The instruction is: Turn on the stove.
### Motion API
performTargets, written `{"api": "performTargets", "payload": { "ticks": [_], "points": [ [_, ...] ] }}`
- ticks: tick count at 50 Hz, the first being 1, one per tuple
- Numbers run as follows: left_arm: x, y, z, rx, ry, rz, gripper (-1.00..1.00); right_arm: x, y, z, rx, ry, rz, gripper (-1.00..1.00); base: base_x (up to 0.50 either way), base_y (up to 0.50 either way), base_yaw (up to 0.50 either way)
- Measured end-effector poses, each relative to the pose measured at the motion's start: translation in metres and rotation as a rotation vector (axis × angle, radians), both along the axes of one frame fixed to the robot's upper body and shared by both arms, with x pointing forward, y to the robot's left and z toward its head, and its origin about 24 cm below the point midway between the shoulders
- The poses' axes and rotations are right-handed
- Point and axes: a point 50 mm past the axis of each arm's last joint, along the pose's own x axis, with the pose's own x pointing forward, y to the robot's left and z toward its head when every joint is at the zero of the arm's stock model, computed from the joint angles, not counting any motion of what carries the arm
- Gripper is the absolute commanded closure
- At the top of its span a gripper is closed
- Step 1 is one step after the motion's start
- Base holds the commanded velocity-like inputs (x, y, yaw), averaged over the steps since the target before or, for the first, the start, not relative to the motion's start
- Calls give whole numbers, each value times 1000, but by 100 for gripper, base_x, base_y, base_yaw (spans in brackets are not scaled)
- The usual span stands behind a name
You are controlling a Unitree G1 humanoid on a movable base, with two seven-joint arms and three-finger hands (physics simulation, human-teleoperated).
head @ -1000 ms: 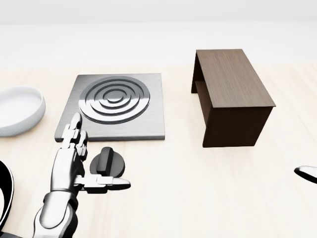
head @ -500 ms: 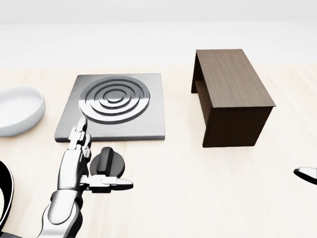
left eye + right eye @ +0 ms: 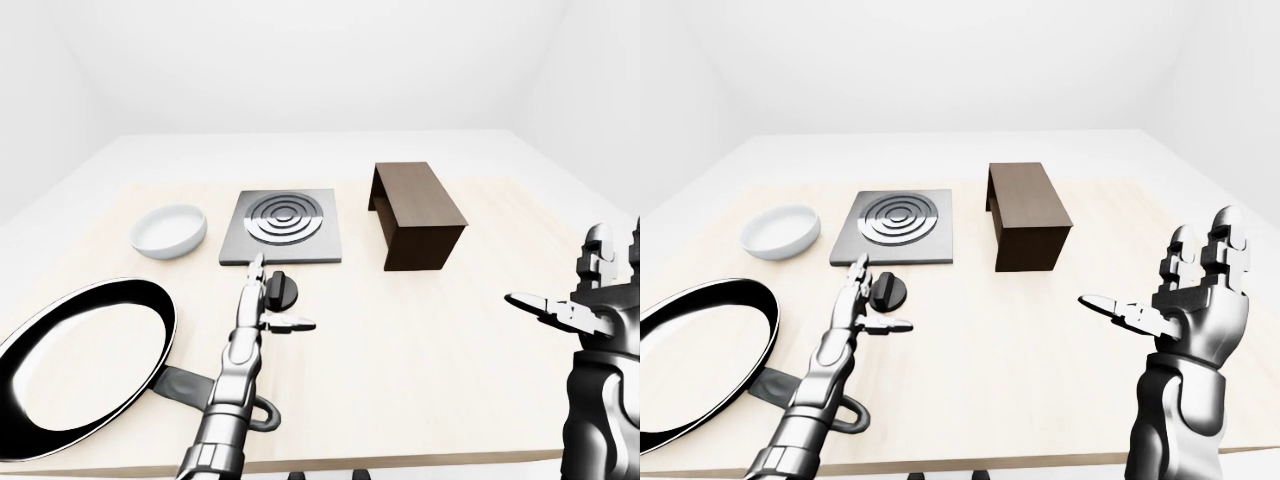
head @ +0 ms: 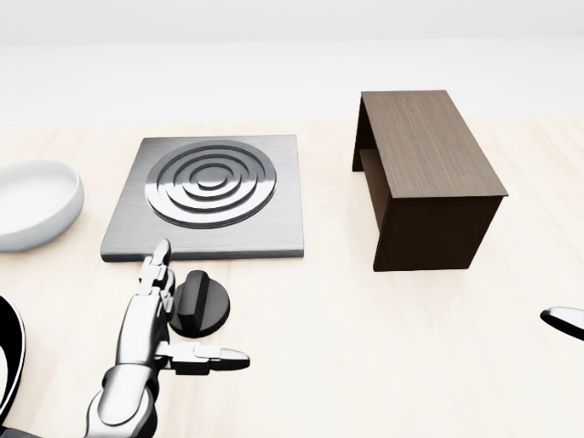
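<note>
The stove (image 4: 212,196) is a grey square plate with ringed burner, upper left of the head view. Its black knob (image 4: 201,303) lies on the table just below the plate's lower edge. My left hand (image 4: 178,315) is open beside the knob: its fingers (image 4: 151,292) stand at the knob's left and the thumb (image 4: 214,358) reaches under it, not closed round it. My right hand (image 3: 1185,285) is open, palm down, far to the right in the right-eye view, holding nothing.
A dark wooden box (image 4: 424,173) stands right of the stove. A white bowl (image 4: 32,203) sits left of it. A large black frying pan (image 3: 80,365) lies at the lower left, handle (image 3: 215,395) under my left arm.
My left hand has drawn down the head view, off the stove plate's lower corner, and now sits lower beside the knob. The knob and stove have not moved.
</note>
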Motion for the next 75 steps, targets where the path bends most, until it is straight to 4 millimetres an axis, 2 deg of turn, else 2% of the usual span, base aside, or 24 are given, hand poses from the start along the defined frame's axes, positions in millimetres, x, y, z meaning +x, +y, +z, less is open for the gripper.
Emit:
{"api": "performTargets", "payload": {
  "ticks": [20, 31, 38, 44, 51, 61, 75],
  "points": [
    [-10, -7, -20, 21, 83, -22, -100, -1, -1, 0, 1, 0, 0, -100, 0, 0, 0],
    [-11, -9, -21, 48, 84, -26, -100, -1, -1, 0, 5, -2, 2, -100, 0, 0, 0],
    [-26, -17, -22, 74, 69, -54, -100, -1, 0, -1, 8, 1, 4, -100, 0, 0, 0],
    [-53, -37, -17, 82, 28, -162, -100, 0, 0, -2, 10, 2, 6, -100, 0, 0, 0],
    [-72, -56, -8, 70, -7, -249, -100, 0, -1, -2, 11, 2, 6, -100, 0, 0, 0],
    [-87, -69, -1, 56, -34, -309, -100, 0, 0, -2, 13, 4, 7, -100, 0, 0, 0],
    [-96, -76, 5, 35, -57, -347, -100, 0, 0, -3, 15, 6, 8, -100, 0, 0, 0]
  ]
}}
